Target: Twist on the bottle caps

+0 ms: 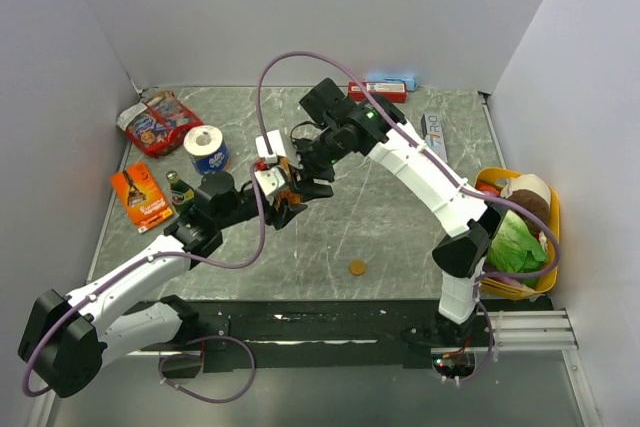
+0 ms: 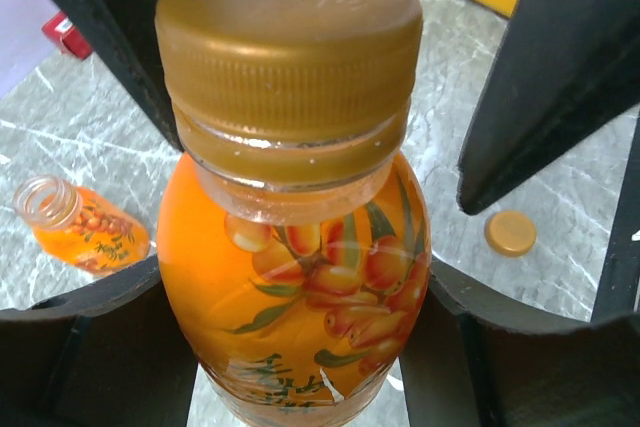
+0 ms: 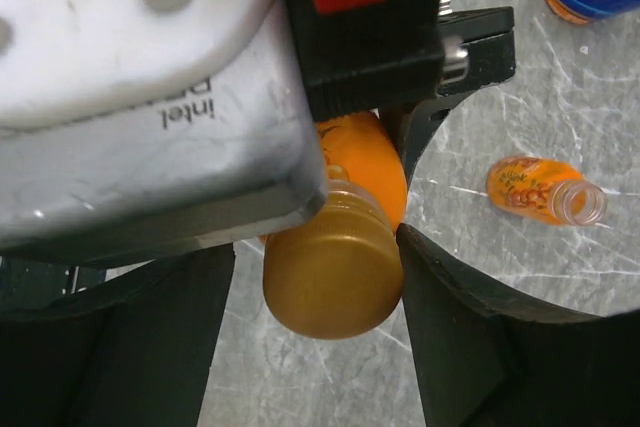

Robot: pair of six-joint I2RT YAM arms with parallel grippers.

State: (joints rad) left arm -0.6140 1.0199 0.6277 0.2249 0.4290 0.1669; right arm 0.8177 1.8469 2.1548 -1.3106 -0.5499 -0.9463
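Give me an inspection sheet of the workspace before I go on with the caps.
Surface: grey marbled table; no spill seen.
Job's things: held bottle has a cap on its neck, tightness cannot be told; second bottle stands open; spare cap lies apart from it.
Clutter: roll, green bottle and two packets far left; red box at the back; basket of food at right.
Grippers: left tool shut on the held bottle; right tool open, straddling the cap.
Cables: purple cable arcs over both tools; no snag seen.
Surroundings: white walls on three sides.
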